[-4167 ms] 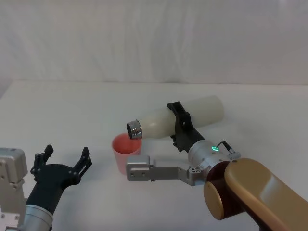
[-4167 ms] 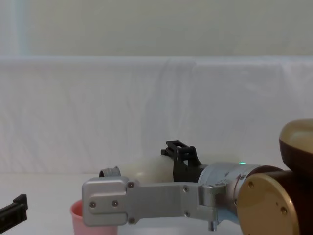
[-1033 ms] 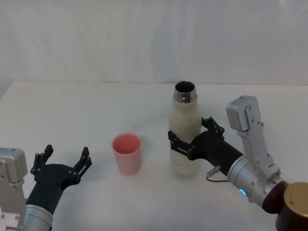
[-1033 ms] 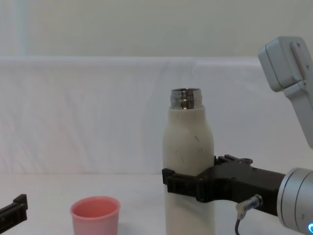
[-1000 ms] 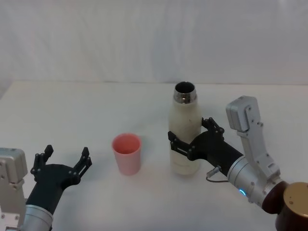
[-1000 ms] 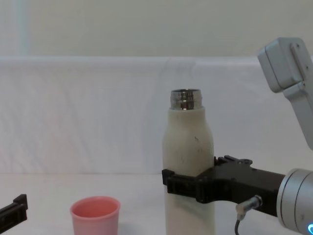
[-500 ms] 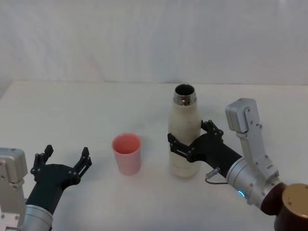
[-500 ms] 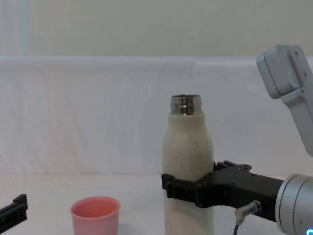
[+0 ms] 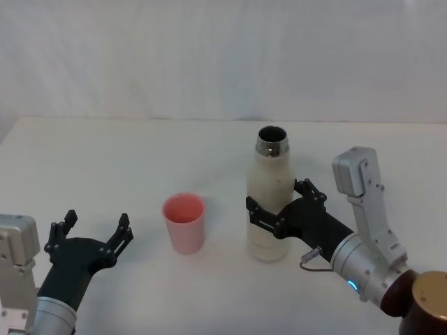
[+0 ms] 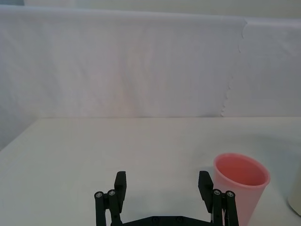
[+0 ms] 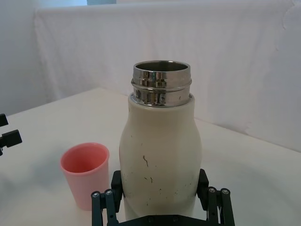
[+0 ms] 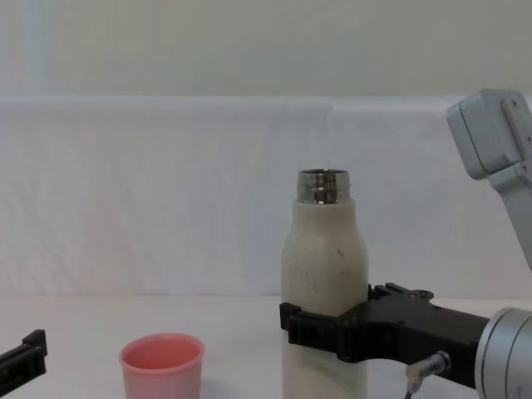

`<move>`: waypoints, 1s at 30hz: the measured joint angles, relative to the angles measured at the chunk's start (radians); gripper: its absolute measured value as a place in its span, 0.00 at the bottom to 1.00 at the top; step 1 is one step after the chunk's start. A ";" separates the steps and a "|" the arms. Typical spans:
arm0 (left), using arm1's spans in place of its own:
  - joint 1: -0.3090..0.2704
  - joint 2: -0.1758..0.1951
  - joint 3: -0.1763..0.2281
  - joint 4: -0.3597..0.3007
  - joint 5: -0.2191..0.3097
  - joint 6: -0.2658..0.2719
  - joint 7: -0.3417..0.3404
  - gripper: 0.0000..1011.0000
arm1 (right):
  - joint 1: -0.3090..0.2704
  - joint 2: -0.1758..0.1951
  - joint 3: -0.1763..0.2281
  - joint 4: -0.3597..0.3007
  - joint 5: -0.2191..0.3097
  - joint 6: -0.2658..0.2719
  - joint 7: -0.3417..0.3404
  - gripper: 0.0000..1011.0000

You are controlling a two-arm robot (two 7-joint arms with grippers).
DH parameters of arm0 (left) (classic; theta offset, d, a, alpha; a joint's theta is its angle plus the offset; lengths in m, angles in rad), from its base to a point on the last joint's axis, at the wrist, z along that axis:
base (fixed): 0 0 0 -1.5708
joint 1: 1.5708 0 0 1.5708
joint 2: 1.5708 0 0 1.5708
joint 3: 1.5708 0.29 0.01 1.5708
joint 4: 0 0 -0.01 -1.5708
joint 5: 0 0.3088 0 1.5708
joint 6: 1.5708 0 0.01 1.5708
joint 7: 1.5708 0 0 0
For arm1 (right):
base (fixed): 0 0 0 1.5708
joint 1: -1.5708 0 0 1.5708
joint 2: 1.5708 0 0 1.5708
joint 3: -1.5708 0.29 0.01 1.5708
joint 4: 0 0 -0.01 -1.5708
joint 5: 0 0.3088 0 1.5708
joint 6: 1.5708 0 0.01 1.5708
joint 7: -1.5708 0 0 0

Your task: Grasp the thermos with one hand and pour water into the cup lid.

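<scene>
White cloth backdrop behind, white tabletop (image 9: 126, 160) in front. Largest thing on it: the thermos (image 9: 270, 209), standing upright right of centre, steel neck open at the top, base seemingly on the tabletop though hidden in the chest view. Wrapped around its lower body, the right hand (image 9: 281, 209), fingers on either side of the cream wall and seemingly pressed to it, a grip low enough to leave the neck free for tipping. Judged from that hold and the upright bottle, either ready for a pour or just set down; contents of the cup lid not discernible. Near left, the left hand (image 9: 91, 237), spread wide, holding nothing, parked clear of the work. Smallest, the cup lid, upright, mouth up, left of the thermos and a little apart from it, between the two hands, placed within reach of a leftward tilt of the neck.
</scene>
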 joint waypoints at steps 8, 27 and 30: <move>0.000 0.000 0.000 0.000 0.000 0.000 0.000 0.99 | 0.000 0.013 -0.012 0.008 0.024 -0.009 -0.009 0.94; 0.000 0.000 0.000 0.000 0.000 0.000 0.000 0.99 | 0.003 0.017 -0.016 0.012 0.036 -0.012 -0.011 0.99; 0.000 0.000 0.000 0.000 0.000 0.000 0.000 0.99 | 0.002 0.017 -0.016 0.012 0.036 -0.012 -0.011 0.99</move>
